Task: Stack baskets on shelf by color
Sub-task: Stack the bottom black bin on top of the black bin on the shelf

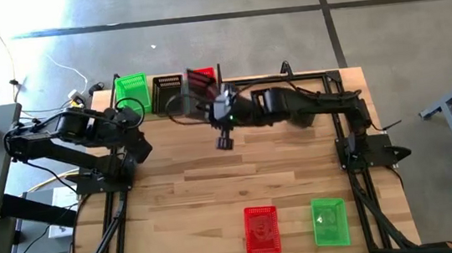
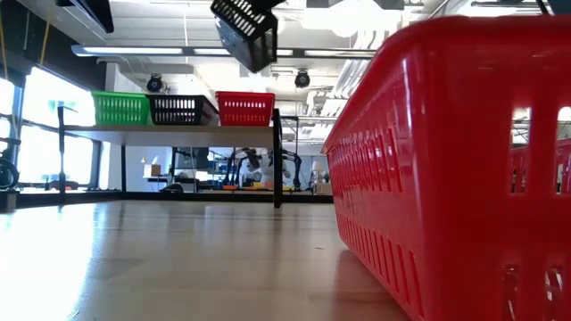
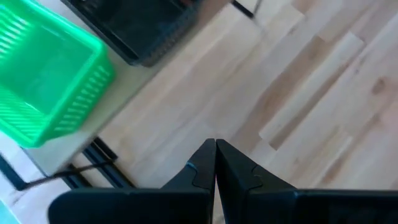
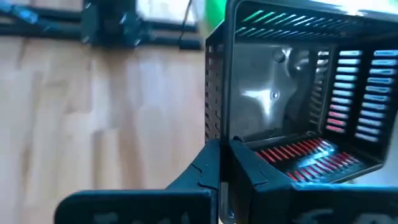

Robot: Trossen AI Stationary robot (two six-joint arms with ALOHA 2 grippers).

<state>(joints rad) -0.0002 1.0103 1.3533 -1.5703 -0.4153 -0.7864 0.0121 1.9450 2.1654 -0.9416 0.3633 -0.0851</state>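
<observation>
black rectangular plastic mesh basket [image 4: 298, 93] hangs tilted, pinched by its rim in the right gripper [image 4: 224, 163]; bare wooden tabletop [image 1: 215, 186] lies open below.

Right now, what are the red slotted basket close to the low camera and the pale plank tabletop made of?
The red slotted basket looks like moulded plastic: glossy, one even colour, with neat rows of slots in its walls. The pale plank tabletop looks like wood, probably sealed: visible grain, joined strips, and a soft shine in the low view.
</observation>
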